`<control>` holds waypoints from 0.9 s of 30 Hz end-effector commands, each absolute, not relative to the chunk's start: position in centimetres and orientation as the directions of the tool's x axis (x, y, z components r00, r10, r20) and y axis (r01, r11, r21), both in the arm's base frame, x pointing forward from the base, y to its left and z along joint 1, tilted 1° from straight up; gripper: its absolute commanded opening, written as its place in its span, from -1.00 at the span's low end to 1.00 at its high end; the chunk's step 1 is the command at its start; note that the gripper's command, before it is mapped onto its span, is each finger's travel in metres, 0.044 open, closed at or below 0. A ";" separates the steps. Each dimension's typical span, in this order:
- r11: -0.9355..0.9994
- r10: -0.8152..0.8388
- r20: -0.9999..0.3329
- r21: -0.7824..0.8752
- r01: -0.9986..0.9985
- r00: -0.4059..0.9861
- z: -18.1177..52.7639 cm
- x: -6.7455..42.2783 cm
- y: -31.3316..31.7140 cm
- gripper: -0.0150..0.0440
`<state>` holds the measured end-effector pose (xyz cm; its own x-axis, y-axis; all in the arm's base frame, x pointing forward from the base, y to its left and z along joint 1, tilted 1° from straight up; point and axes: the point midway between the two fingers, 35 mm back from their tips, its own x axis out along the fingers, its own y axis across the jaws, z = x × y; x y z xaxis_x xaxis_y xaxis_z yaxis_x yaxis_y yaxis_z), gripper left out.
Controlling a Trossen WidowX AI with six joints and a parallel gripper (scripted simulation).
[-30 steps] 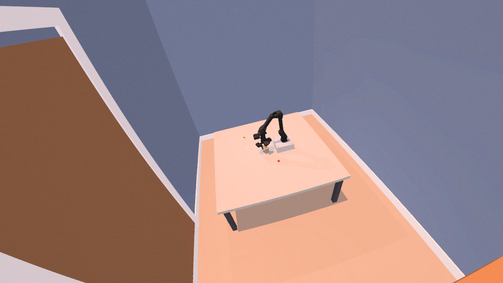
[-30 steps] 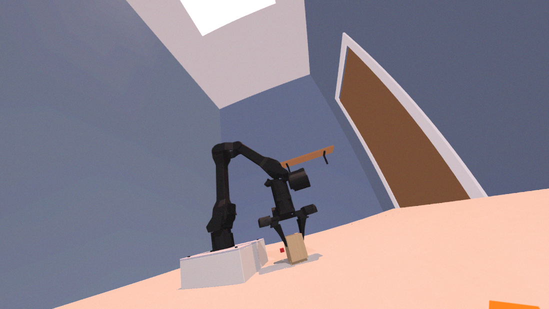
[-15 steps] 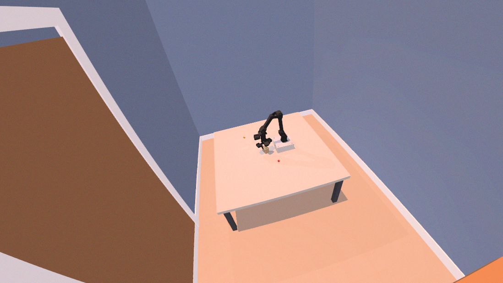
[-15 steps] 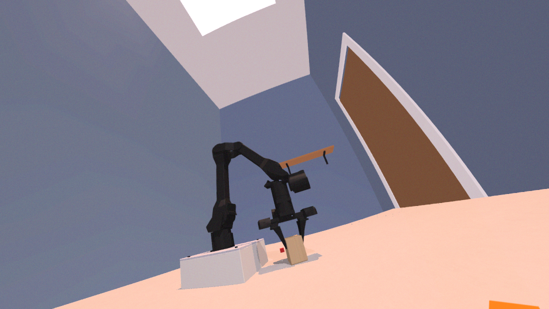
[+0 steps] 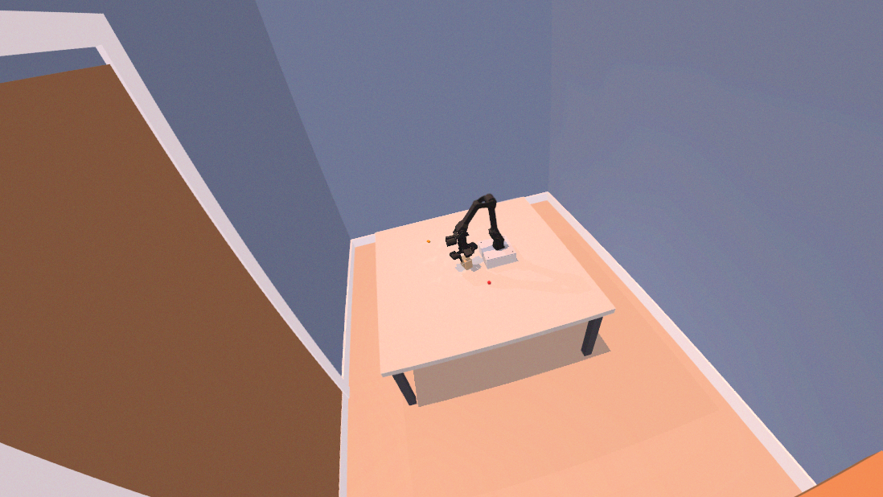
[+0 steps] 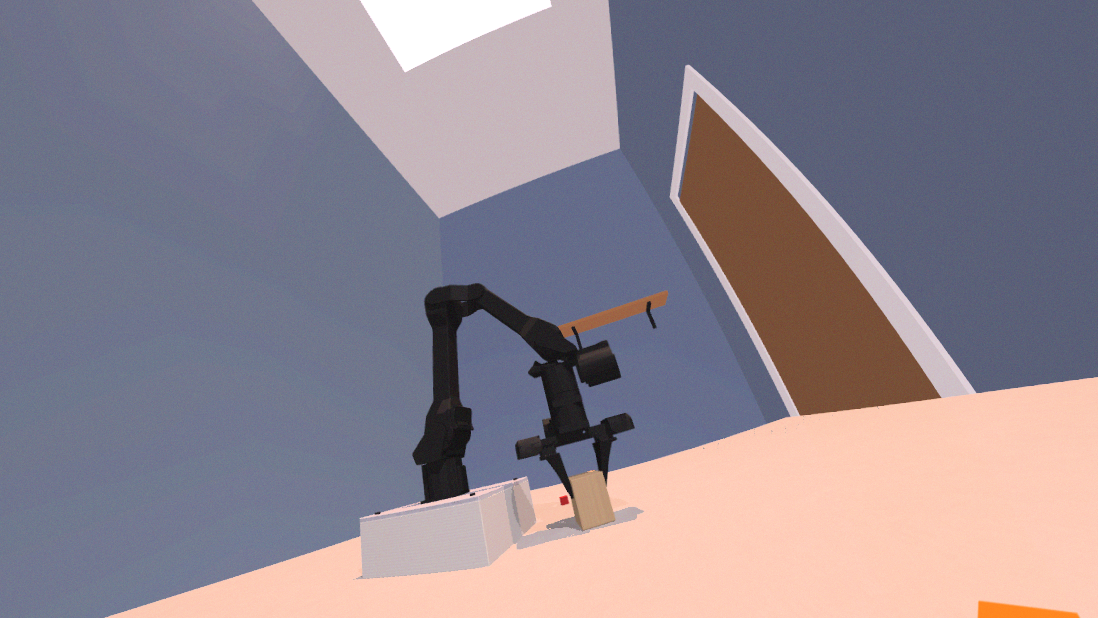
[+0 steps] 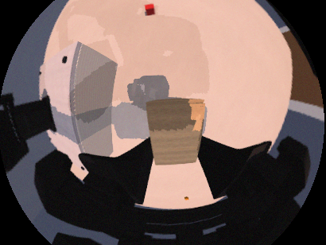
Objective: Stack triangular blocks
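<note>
Two tan triangular blocks are stacked into one square-looking block [image 5: 468,263] [image 6: 593,502] [image 7: 173,136] that stands on the table [image 5: 494,321] [image 6: 845,499] [image 7: 238,65], just beside the arm's white base. In the wrist view a lighter sliver [image 7: 197,116] shows at the block's far right corner; the seam between the two blocks is hard to make out. My gripper [image 5: 464,254] [image 6: 588,477] [image 7: 173,136] reaches straight down over the stack. It is shut on the upper triangular block, one finger on each side near the top.
The arm's white base box [image 5: 498,256] [image 6: 430,537] [image 7: 92,97] stands close beside the stack. A small red cube [image 5: 488,282] [image 6: 563,500] [image 7: 149,9] lies a little beyond it. A tiny orange marker [image 5: 428,241] lies near the table's far left edge.
</note>
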<state>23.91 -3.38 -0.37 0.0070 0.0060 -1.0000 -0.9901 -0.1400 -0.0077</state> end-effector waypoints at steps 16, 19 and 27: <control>-0.133 0.014 -1.000 -0.013 -0.991 0.011 -0.4 23.9 -3.2 -0.49; -0.133 0.014 -1.000 -0.013 -0.991 0.011 -0.5 23.9 -3.2 -0.49; -0.133 0.014 -1.000 -0.013 -0.991 0.011 -0.6 23.9 -3.2 -0.49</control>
<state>23.90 -3.28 -0.51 0.0091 0.0081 -0.9999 -0.9901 -0.1397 -0.0101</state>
